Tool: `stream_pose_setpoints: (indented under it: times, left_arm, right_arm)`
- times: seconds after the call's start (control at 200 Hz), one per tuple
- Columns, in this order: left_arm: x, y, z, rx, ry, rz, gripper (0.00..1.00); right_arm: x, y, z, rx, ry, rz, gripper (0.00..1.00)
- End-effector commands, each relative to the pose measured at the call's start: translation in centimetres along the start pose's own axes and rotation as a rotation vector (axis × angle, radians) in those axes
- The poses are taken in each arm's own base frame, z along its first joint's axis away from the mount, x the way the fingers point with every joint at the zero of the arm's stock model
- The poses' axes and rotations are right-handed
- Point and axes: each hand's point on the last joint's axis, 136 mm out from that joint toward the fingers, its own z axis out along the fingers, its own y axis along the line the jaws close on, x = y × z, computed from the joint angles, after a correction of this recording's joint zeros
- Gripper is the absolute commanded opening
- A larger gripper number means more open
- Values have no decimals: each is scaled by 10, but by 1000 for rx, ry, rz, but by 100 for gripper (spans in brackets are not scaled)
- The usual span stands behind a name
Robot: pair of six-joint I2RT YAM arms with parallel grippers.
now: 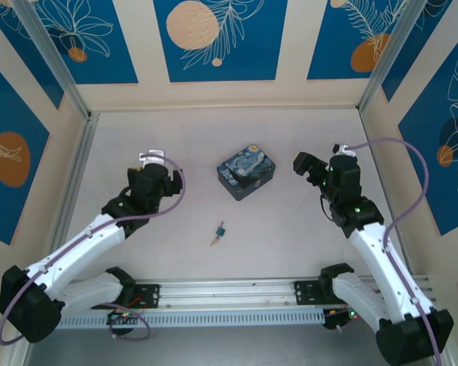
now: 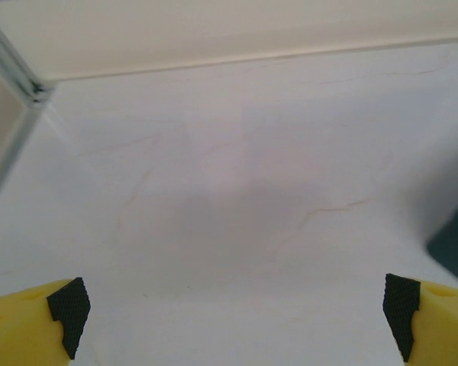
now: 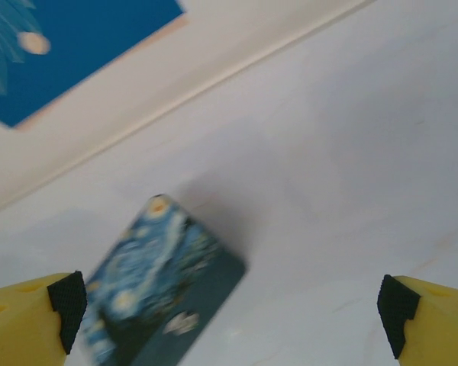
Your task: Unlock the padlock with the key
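- From above, the padlock (image 1: 246,174) lay mid-counter (image 1: 290,229) between both arms, with the key (image 1: 218,232) nearer the bases and right at it.
- The right wrist view caught the tin box's swirly starry print close by the right pincer (image 3: 233,316), its fingers wide apart and holding nothing.
- The left pincer (image 2: 237,320) gaped over the counter.

Padlock (image 1: 246,175) lies flat at mid-desk (image 1: 290,244), between left gripper (image 1: 151,158) and right gripper (image 1: 309,166), touching neither. Key (image 1: 217,232) lies right at the padlock, nearer the arm bases.
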Motion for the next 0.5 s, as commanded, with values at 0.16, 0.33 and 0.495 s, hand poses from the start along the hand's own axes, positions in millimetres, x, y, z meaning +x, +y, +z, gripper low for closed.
stream_pose_setpoints:
  times: [0.16,0.33,0.495]
  left_arm:
    - [-14,69,34,-142,-186,-54,100]
    - [26,75,68,-138,-129,-12,100]
    - [68,76,94,-128,-103,6,100]
  right_arm:
    - [6,-75,71,265,-131,-165,99]
    - [29,-80,103,219,-132,-233,99]
    - [48,-72,122,102,-135,-328,100]
